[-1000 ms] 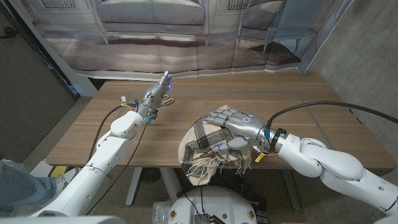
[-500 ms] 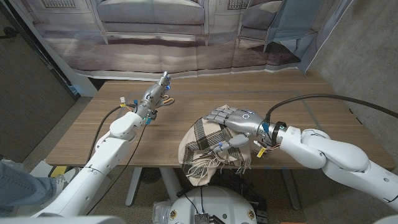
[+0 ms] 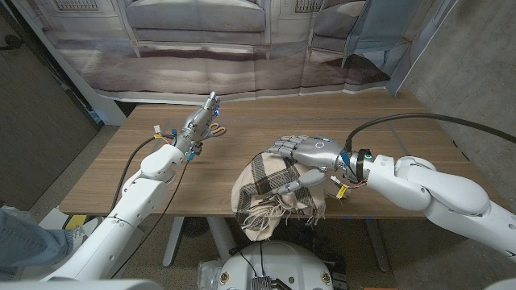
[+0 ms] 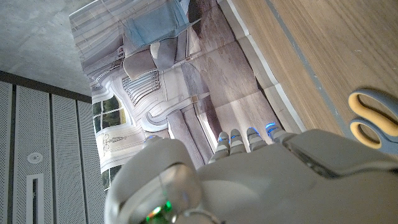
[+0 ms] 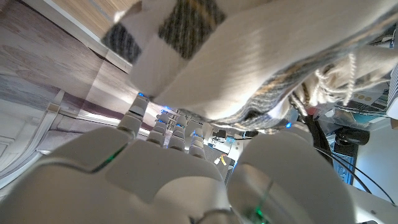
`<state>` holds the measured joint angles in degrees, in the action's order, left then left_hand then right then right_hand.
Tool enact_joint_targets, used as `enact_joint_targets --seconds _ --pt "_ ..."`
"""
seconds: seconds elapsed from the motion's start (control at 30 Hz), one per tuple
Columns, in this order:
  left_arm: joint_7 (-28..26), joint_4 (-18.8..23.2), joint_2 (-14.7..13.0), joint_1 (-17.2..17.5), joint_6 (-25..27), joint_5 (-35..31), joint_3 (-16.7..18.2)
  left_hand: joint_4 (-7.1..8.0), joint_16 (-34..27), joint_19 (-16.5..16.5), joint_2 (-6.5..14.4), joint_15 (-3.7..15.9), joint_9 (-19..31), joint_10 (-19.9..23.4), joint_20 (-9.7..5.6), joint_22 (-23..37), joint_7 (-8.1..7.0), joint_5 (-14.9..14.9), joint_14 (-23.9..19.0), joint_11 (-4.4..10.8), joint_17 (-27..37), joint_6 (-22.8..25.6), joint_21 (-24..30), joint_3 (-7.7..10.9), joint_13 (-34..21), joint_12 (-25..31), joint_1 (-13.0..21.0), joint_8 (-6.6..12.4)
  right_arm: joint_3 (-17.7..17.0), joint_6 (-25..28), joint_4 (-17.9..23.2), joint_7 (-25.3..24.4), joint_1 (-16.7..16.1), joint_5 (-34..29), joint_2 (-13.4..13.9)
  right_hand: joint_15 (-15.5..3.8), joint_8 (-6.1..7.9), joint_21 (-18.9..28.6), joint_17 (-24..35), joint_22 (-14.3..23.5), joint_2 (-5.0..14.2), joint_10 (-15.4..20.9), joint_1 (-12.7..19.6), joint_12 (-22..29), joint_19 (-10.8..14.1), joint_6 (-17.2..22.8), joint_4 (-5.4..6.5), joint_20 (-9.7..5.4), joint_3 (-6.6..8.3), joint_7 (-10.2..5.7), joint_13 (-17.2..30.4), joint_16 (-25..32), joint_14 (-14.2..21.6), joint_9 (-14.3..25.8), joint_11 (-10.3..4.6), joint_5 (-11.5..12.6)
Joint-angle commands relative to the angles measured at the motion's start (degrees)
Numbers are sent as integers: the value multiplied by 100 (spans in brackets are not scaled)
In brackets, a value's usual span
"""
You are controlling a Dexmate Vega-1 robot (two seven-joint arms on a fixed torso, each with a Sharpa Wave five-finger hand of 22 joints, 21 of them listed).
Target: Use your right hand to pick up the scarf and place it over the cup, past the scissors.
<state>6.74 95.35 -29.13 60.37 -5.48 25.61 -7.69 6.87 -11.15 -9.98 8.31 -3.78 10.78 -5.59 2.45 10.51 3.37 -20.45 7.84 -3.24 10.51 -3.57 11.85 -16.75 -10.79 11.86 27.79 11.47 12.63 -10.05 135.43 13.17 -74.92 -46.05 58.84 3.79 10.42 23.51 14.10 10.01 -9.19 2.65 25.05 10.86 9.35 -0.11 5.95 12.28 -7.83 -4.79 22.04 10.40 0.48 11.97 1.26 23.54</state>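
Where a printed backdrop (image 3: 201, 36) hangs behind, the wooden table (image 3: 121, 165) spreads.

Cream scarf (image 3: 266, 189) w/ dark plaid, yellow-and-grey-handled scissors (image 4: 373, 118), brown wood table (image 3: 379, 145)

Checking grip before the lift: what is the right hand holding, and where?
The right hand holds nothing; it is open over the plaid scarf at its bunched upper fold.

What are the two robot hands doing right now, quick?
Left robot hand: open, holding nothing, fingers straight, up by the scissors.
Right robot hand: open over the scarf, holding nothing.
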Motion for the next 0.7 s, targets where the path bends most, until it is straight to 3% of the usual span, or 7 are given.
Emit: enact_joint_targets --seconds 0.03,0.7 --pt "39 -67 40 -51 -7 26 -17 5 20 -278 -5 -28 13 10 40 16 24 16 -6 -32 16 43 2 -13 -16 -4 60 -4 -629 -111 372 520 -61 235 -166 30 47 -16 -8 15 2 20 -75 45 41 -23 20 8 -54 25 -15 46 34 11 21 16" --pt "-7 -36 31 -41 -29 -8 -16 9 21 -284 -5 -43 13 9 39 17 20 19 -3 -32 16 45 1 -15 -16 -5 63 -5 -865 -380 403 1016 163 670 -693 43 69 -53 -75 19 70 70 -195 81 145 -8 77 6 -136 31 -107 77 110 -14 37 60"
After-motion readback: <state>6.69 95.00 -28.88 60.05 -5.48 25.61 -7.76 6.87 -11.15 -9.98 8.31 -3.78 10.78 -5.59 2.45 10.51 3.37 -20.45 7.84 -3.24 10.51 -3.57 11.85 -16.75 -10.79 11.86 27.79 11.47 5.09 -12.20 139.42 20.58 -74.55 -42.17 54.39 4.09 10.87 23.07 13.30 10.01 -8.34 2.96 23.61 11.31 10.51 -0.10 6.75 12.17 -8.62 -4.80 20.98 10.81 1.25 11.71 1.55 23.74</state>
